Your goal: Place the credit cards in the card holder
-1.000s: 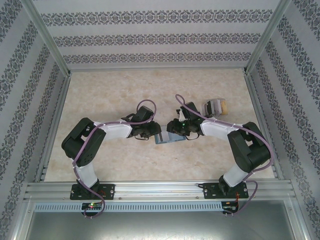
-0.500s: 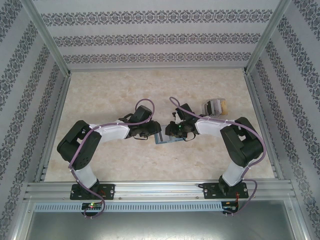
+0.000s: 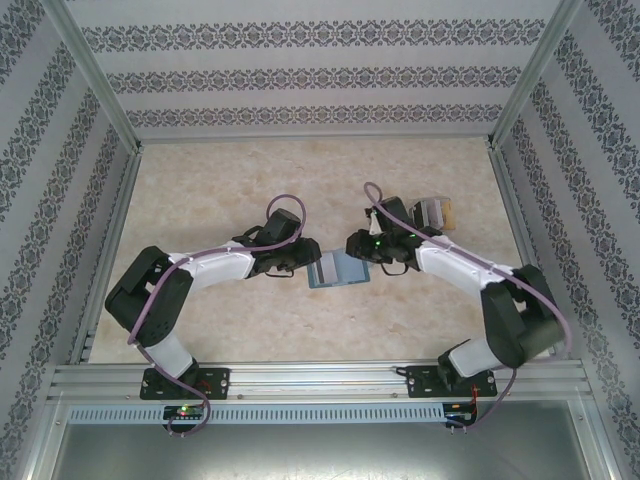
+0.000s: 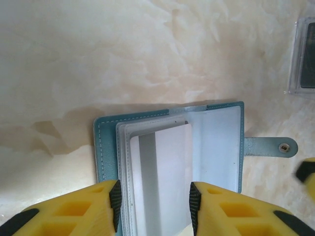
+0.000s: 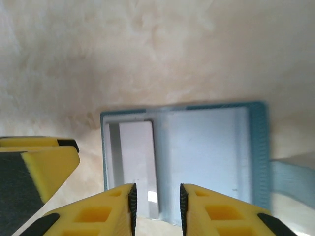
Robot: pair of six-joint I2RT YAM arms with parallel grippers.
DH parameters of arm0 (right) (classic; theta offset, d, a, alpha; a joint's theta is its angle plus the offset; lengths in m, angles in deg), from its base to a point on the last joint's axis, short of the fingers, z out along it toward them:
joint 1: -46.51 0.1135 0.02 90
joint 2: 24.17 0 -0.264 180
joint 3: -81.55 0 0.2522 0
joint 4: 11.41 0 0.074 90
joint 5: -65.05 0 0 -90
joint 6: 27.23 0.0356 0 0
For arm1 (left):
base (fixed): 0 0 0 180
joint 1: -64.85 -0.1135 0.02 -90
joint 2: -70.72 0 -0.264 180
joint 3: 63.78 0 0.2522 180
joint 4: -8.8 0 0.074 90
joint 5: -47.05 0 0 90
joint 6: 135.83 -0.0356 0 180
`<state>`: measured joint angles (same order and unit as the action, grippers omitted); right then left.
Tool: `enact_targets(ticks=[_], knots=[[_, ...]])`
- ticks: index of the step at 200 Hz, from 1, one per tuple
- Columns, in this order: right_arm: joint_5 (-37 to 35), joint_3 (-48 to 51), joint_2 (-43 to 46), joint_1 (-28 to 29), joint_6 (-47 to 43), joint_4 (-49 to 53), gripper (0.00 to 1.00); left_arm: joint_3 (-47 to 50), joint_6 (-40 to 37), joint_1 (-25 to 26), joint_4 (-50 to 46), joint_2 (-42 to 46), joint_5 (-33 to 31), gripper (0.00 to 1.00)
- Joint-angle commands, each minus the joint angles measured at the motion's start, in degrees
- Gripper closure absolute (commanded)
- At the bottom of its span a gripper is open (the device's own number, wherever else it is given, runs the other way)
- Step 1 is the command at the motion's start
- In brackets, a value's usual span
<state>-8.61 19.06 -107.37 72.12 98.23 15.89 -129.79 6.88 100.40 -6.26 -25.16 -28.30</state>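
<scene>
The left gripper (image 4: 153,196), half-open above the white card (image 4: 167,177) in the wallet at lower centre, grip unclear, should slide it squarely into place while the narrowly parted, empty right gripper (image 5: 156,196) steadies it.

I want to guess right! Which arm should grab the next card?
Probably the right: the other cards lie close beside the right arm, near the right gripper, while the left gripper is above the open card holder.

A robot test cell: aluminium rails (image 3: 320,378) are framing a marbled worktop (image 3: 220,190), and patterned panels (image 3: 320,60) are walling it in
</scene>
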Motion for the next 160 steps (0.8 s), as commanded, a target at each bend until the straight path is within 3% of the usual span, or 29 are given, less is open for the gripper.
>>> enact_targets(ticks=[1, 29, 59, 112, 160], knots=[[-7.16, -0.34, 4.14, -2.19, -4.54, 6.09, 0.67, -1.14, -1.09, 0.27, -1.83, 1.29, -0.60, 0.55], [-8.41, -1.86, 7.17, -7.83, -8.01, 8.95, 0.63, -2.10, -1.51, 0.27, -2.43, 1.34, -0.09, 0.53], [-9.87, -6.88, 4.36, -13.10, -12.28, 14.14, 0.63, -2.98, -1.71, 0.56, -2.96, 1.49, 0.10, 0.49], [-21.59, -18.97, -5.61, -14.56, -18.71, 24.87, 0.65, -4.50, -2.60, 1.28, -3.44, 0.96, 1.38, 0.45], [-6.86, -18.63, -10.08, -14.28, -18.09, 22.59, 0.63, -5.30, -1.46, 1.54, -7.28, -0.44, -1.72, 0.33]])
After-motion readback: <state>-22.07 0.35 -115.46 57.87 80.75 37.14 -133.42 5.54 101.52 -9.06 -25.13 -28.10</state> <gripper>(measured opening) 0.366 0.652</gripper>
